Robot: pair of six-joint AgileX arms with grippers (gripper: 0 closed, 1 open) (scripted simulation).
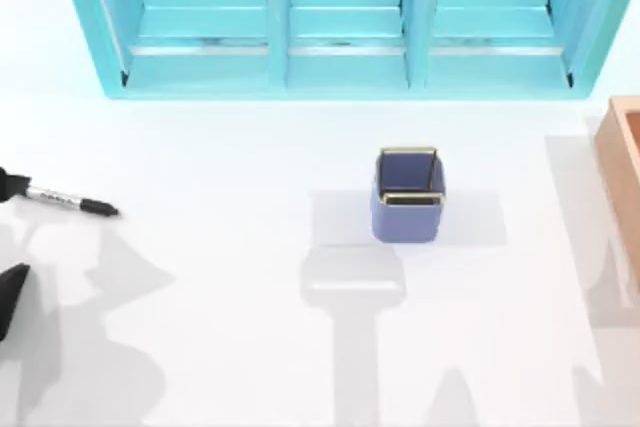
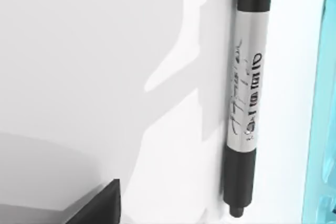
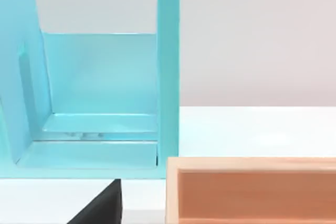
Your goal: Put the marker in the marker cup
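The marker (image 1: 70, 204) lies flat on the white table at the far left, with a white-grey lettered barrel (image 2: 245, 93) and black ends. My left gripper (image 1: 8, 242) is at the table's left edge, open. Its far finger (image 1: 10, 184) is at the marker's left end and its near finger (image 1: 10, 297) is well apart from it; nothing is held. The marker cup (image 1: 408, 197), blue-purple and square with a gold rim, stands upright right of the table's middle, far from the marker. One fingertip (image 3: 102, 205) of my right gripper, open, shows beside the orange-brown box.
A large turquoise shelf unit (image 1: 340, 22) spans the back of the table. An orange-brown box (image 1: 622, 167) sits at the right edge, seen close in the right wrist view (image 3: 252, 192). White tabletop stretches between marker and cup.
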